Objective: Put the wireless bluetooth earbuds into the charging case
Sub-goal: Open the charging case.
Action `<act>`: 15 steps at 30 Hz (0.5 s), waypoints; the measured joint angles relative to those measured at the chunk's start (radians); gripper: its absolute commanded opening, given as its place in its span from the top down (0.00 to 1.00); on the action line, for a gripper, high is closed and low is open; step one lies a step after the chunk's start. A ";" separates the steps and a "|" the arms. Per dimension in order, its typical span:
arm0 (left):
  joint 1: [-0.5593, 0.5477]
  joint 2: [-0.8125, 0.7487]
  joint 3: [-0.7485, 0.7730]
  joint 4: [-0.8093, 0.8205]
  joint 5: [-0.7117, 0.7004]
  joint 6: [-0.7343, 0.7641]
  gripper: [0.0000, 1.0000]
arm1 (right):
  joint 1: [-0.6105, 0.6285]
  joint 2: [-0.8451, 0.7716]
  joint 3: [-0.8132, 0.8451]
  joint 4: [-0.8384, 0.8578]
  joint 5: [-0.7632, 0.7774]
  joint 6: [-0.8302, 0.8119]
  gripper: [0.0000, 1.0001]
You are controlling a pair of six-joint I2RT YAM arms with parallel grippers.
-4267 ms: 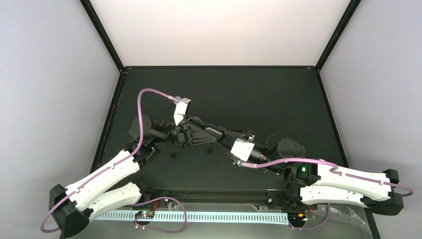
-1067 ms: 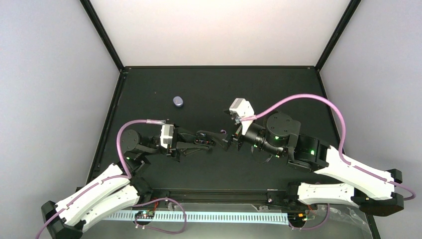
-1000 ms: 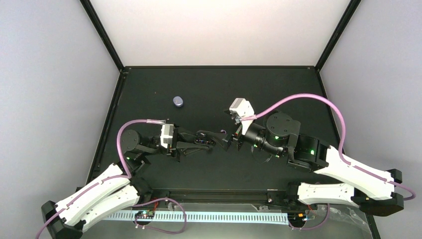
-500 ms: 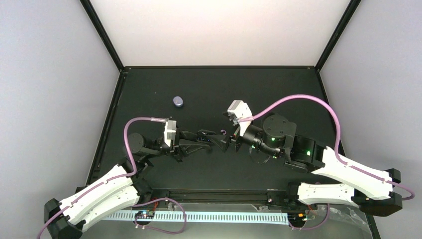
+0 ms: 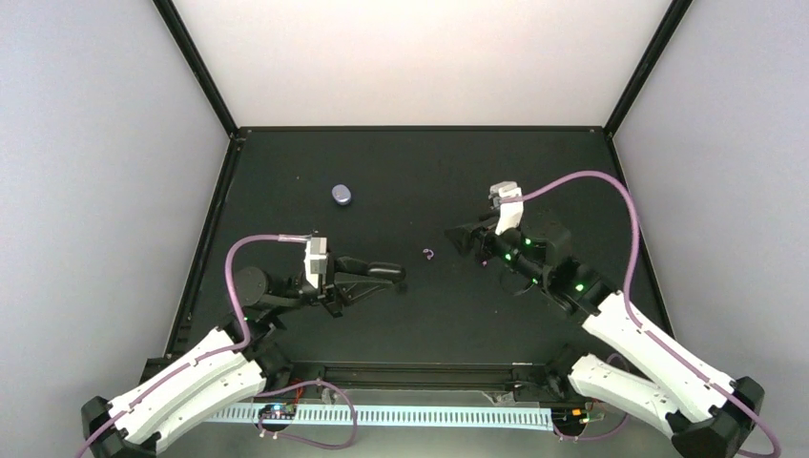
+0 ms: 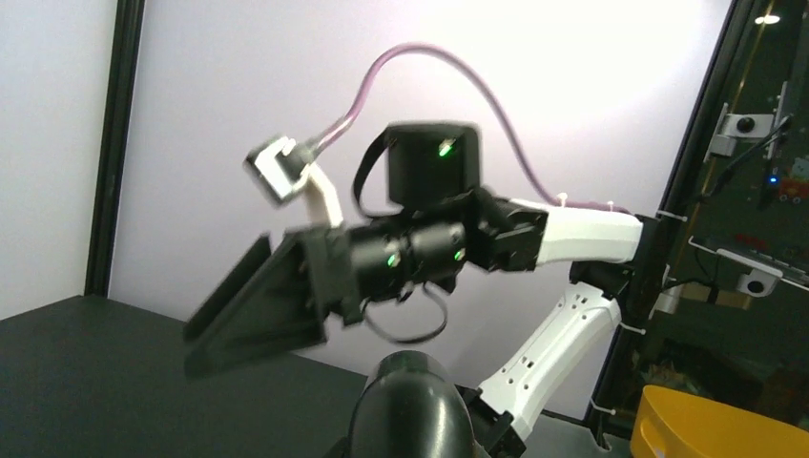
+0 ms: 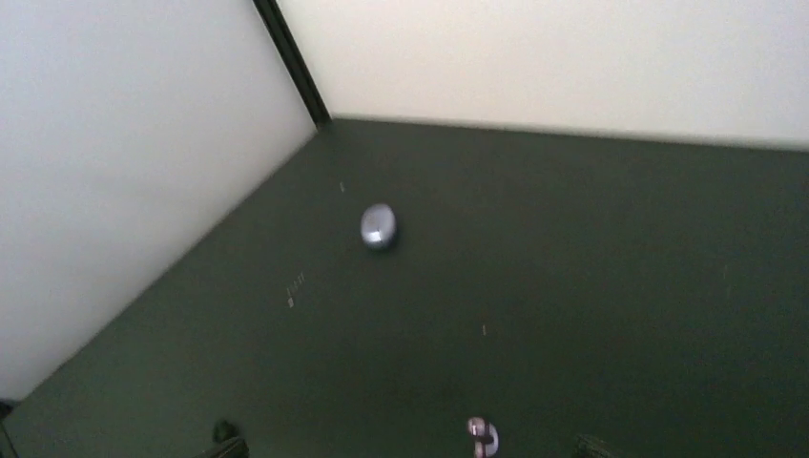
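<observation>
At 11 o'clock on table [image 5: 534, 162], charging case [image 5: 342, 194] lies closed. Right tool [image 5: 458, 237], 4 o'clock from case, fingers spread wide. Left tool [image 5: 389, 273]: holding a black rounded object.

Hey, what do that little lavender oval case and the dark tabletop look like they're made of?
The charging case looks like glossy moulded plastic: a bright highlight sits on its smooth, rounded top. The table looks matte black and shows no reflections; whether it is painted board or a mat, I cannot tell.
</observation>
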 measured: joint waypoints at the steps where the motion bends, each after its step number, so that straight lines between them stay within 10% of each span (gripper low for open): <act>1: 0.000 -0.016 -0.001 -0.016 0.000 0.002 0.98 | -0.013 0.002 -0.035 0.008 -0.010 0.024 0.13; 9: 0.000 -0.092 -0.007 -0.090 0.000 0.039 0.98 | -0.010 -0.043 -0.208 0.126 -0.235 0.083 0.07; 15: 0.000 -0.066 -0.003 -0.103 0.061 0.074 0.98 | 0.068 -0.079 -0.005 0.125 -0.438 -0.029 0.11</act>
